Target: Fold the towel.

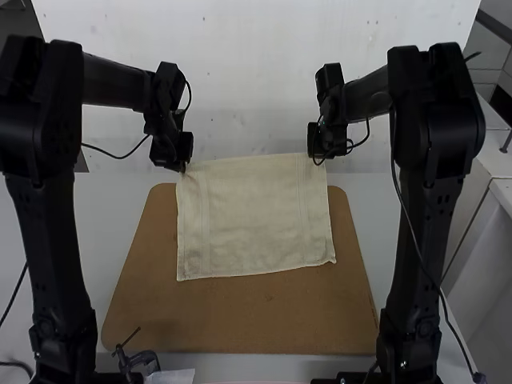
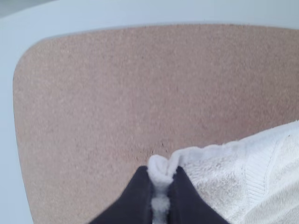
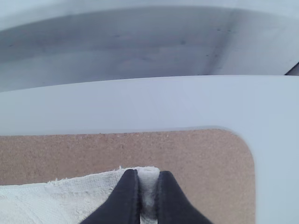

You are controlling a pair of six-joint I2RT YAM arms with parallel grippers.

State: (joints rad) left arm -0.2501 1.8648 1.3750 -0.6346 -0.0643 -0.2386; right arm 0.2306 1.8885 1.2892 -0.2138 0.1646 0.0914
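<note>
Towel (image 1: 252,216) should handle light, limp: support by far corners, one each clamped in left gripper (image 2: 160,175) and right gripper (image 3: 148,175).

In front of me, the board (image 1: 240,324) lies on the worktop (image 1: 370,210), between the left arm (image 1: 54,256) and the right arm (image 1: 424,256). The towel (image 1: 252,220) is over the board, its far left corner in the left pincer (image 1: 183,166), its far right in the right pincer (image 1: 318,159). A clamp (image 1: 142,360) sits by the board's near edge, towards the left.
</note>
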